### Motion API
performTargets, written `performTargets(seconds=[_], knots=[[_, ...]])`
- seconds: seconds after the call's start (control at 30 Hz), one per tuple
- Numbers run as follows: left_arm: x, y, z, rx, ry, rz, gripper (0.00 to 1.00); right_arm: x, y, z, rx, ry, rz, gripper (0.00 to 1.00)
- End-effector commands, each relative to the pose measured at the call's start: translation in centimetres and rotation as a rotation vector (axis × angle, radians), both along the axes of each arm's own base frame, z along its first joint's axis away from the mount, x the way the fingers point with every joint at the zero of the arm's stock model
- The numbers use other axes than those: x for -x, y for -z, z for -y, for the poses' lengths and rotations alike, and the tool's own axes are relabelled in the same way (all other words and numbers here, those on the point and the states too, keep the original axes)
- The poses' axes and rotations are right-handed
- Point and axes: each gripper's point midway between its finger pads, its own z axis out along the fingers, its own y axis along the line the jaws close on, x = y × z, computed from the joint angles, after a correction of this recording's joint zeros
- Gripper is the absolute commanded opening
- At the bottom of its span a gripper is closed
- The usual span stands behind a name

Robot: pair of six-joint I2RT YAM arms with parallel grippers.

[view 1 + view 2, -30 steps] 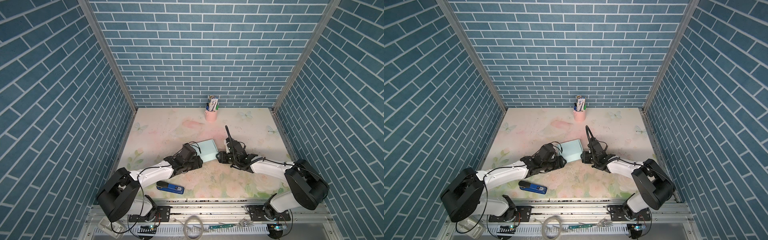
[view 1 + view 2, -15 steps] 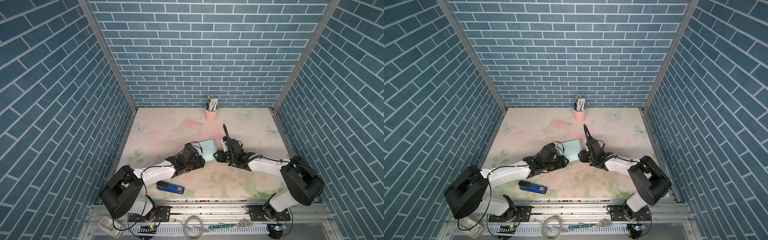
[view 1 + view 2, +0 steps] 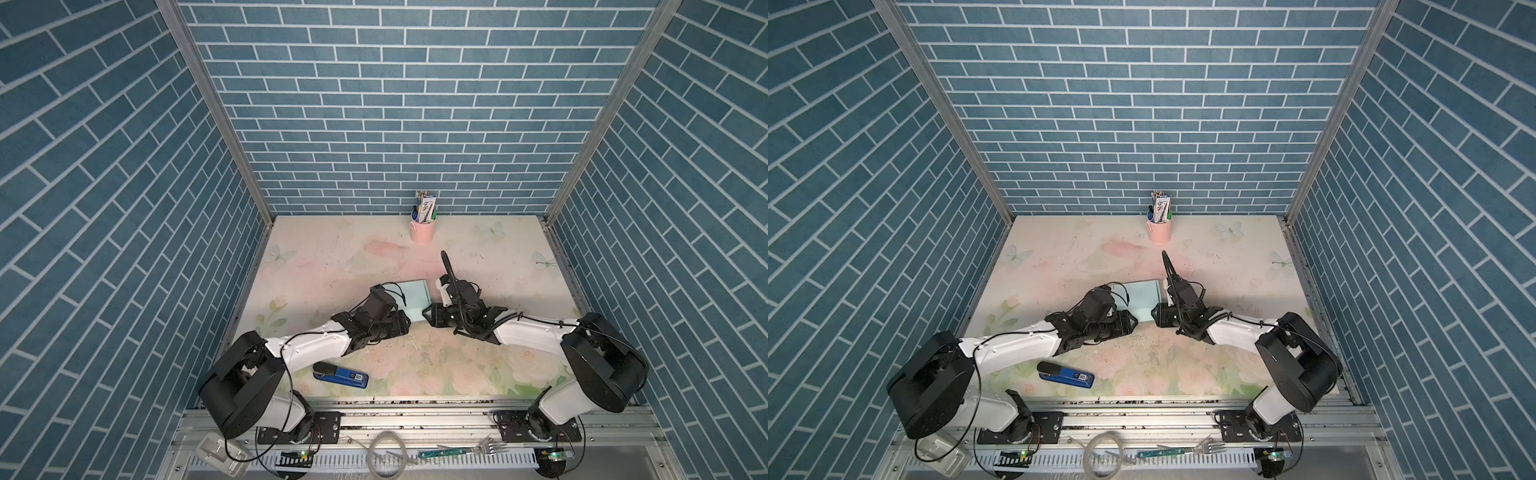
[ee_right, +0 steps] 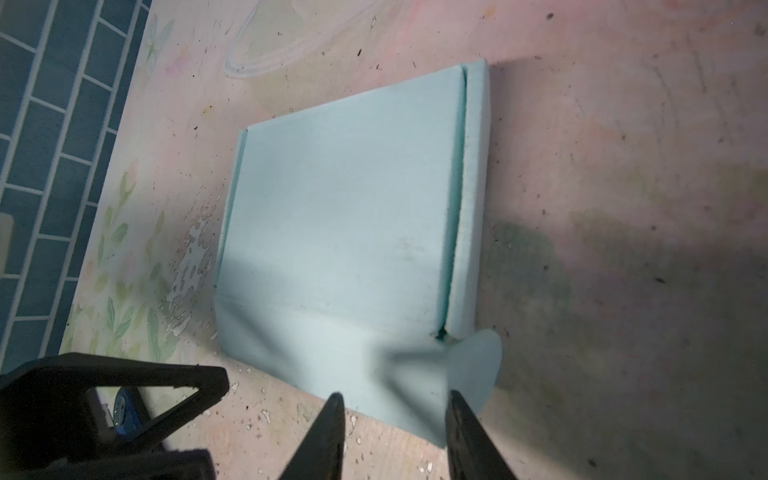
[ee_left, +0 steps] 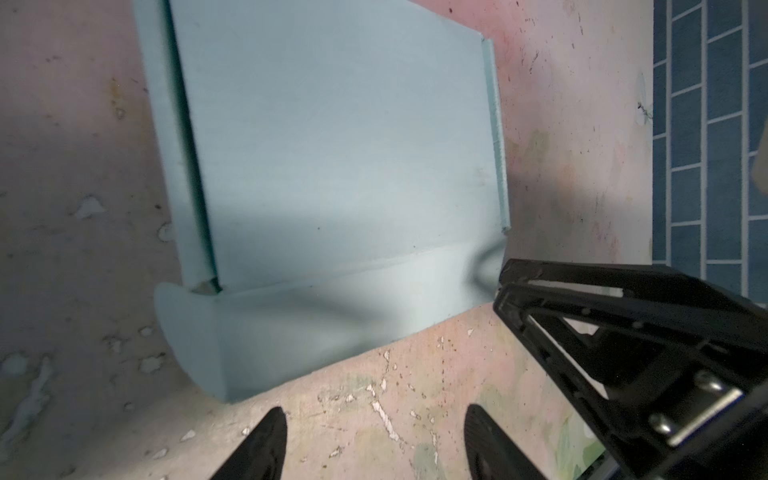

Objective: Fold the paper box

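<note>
1. Stapler point(image 3: 340, 375): blue and black, lying flat on the desk point(image 3: 332, 257) at 7 o'clock from the paper box, well apart from it.

2. Left gripper point(image 3: 404, 323) point(image 5: 378, 440): positioned at 7 o'clock from the paper box, low over the desk. The jaws stand wide apart. In the left wrist view only bare desk surface shows between the fingertips point(image 5: 270, 436). The near edge of the front flap lies just beyond them, with no contact.

3. Paper box point(image 3: 411, 297) point(image 3: 1142, 297) point(image 5: 332, 145) point(image 4: 345, 199): pale mint card, resting at the centre of the desk, between the two grippers. The lid panel lies flat over the body. A side wall shows along each short edge. The front flap projects at 6 o'clock and slopes down to the desk. The flap carries a rounded end tab, and its surface is smooth at the end nearest the right gripper.

4. Right gripper point(image 3: 428, 316) point(image 4: 395, 419): positioned at the 5 o'clock corner of the paper box. The jaws are partly apart, narrower than those of the left gripper, and straddle the flap end beside the rounded tab. Card shows in the gap between the fingertips point(image 4: 334, 415). Firm pinching of the card cannot be confirmed.

5. Pink cup point(image 3: 422, 232): stands at 12 o'clock from the paper box, against the back wall, filled with pens.
</note>
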Motion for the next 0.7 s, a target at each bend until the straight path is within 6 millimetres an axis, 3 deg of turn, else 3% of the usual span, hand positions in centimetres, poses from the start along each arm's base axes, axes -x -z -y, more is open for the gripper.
performTargets(seconds=[0.0, 0.13, 0.37, 0.5, 0.67], knots=[[-0.3, -2.4, -0.8, -0.053, 0.012, 0.056, 0.70, -0.2, -1.2, 0.9, 0.020, 0.036, 0.041, 0.41], [0.1, -3.2, -3.5, -0.156, -0.018, 0.076, 0.70, -0.4, -1.1, 2.1, 0.052, 0.073, 0.068, 0.41], [-0.7, -2.2, -6.4, -0.193, -0.072, 0.077, 0.71, -0.7, -0.7, 1.3, 0.031, 0.057, 0.067, 0.42], [-1.5, -1.4, -6.7, -0.170, -0.073, 0.085, 0.71, -0.9, -0.5, 0.8, 0.027, 0.046, 0.068, 0.42], [-2.5, -0.9, -5.3, -0.125, -0.042, 0.099, 0.70, -1.0, 0.1, 0.5, 0.035, 0.035, 0.059, 0.42]])
